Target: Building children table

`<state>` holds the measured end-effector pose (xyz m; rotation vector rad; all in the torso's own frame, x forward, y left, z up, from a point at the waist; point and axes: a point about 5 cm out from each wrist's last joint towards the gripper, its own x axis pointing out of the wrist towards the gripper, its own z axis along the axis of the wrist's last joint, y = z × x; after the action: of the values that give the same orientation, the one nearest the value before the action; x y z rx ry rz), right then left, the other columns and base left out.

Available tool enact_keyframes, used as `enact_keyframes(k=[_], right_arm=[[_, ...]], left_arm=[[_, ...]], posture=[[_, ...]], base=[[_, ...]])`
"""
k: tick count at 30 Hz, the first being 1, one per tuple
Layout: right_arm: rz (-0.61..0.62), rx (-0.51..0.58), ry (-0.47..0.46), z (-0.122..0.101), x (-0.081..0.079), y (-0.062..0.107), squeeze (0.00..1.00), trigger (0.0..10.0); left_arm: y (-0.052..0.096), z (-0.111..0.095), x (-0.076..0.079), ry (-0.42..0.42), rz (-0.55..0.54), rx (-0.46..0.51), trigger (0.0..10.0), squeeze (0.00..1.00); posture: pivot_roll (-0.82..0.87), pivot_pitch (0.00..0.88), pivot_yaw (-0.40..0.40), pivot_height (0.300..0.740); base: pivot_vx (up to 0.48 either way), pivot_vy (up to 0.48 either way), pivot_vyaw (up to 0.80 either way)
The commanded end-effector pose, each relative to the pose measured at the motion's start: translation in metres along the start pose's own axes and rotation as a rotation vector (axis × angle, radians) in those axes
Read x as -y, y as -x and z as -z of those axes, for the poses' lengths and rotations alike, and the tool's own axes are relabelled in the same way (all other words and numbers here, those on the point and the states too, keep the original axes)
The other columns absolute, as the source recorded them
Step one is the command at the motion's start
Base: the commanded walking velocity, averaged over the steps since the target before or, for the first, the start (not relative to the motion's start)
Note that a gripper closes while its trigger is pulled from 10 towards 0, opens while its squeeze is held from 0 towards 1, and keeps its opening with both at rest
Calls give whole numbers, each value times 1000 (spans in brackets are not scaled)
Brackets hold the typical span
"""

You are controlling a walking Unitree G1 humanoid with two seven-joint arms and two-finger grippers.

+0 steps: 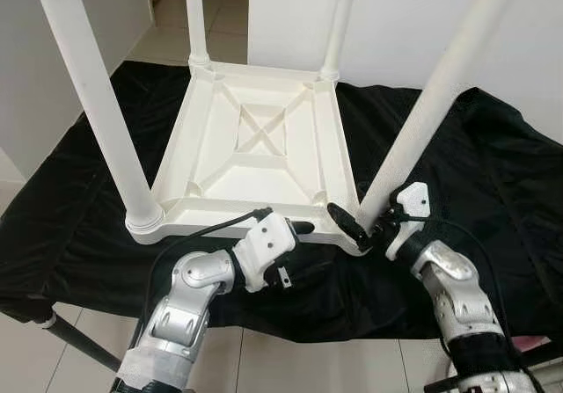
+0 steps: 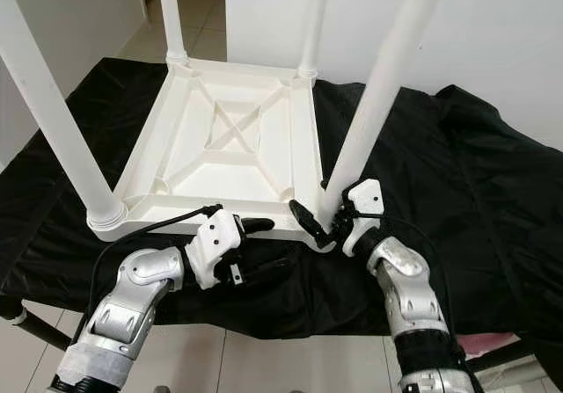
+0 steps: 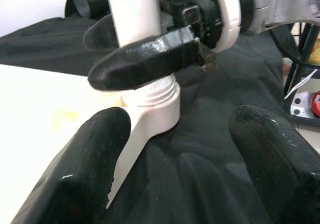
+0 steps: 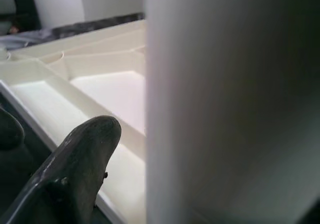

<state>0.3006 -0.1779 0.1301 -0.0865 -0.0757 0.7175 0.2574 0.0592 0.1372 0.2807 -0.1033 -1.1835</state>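
Left eye view: upturned white children's table top (image 1: 255,151) lies on the black cloth (image 1: 493,182), centre of frame. Three legs are seated at the other corners. The fourth leg (image 1: 440,103) runs from its socket at the near right corner (image 1: 359,235), lower centre-right, up to the upper right, so its long axis tilts toward the upper right edge. Right gripper (image 1: 369,221) sits at the leg's base, fingers straddling it just above the socket; judged grasping the leg. Right forearm comes up from the lower right, wrist bent in toward the corner. Right arm is clearly the nearer one for the seating move.

Right eye view: left gripper (image 2: 255,235) at lower centre, on the near edge of the table top, fingers pointing right toward the same corner. One finger rests on the rim, the other lies over the cloth below it. Left elbow bent, forearm rising from the lower left.

Left wrist view: its fingers (image 3: 95,159) are spread wide, nothing between them. The socket with threaded collar (image 3: 155,96) is dead ahead, and a right gripper finger crosses the leg just above it.

Right wrist view: leg is pressed close on the right half of frame, one finger (image 4: 75,169) beside it at lower left, ribbed underside beyond.
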Motion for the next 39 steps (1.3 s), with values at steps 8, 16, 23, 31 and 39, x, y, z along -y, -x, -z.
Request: enact_keyframes(k=[8, 16, 23, 31, 39], right_arm=[[-82, -41, 6, 3, 10, -2, 0, 0], [-93, -36, -4, 5, 12, 2, 0, 0], [-30, -29, -22, 8, 10, 7, 0, 10000], [191, 13, -38, 5, -1, 5, 0, 10000], [488, 47, -203, 12, -27, -3, 0, 10000]], left_arm=[[-2, 1, -6, 3, -125, -14, 10000, 0], [-1, 2, -9, -2, -127, -18, 10000, 0], [-2, 2, -10, -3, -128, -19, 10000, 0], [1, 1, -17, -16, -138, -25, 10000, 0], [2, 0, -27, -45, -186, -27, 10000, 0]], posture=[[-10, 0, -63, 740], [-9, 0, -60, 740], [-21, 0, -48, 740], [-20, 0, -43, 740], [-12, 0, -40, 740]], base=[[0, 0, 0], [0, 0, 0], [0, 0, 0], [0, 0, 0], [0, 0, 0]])
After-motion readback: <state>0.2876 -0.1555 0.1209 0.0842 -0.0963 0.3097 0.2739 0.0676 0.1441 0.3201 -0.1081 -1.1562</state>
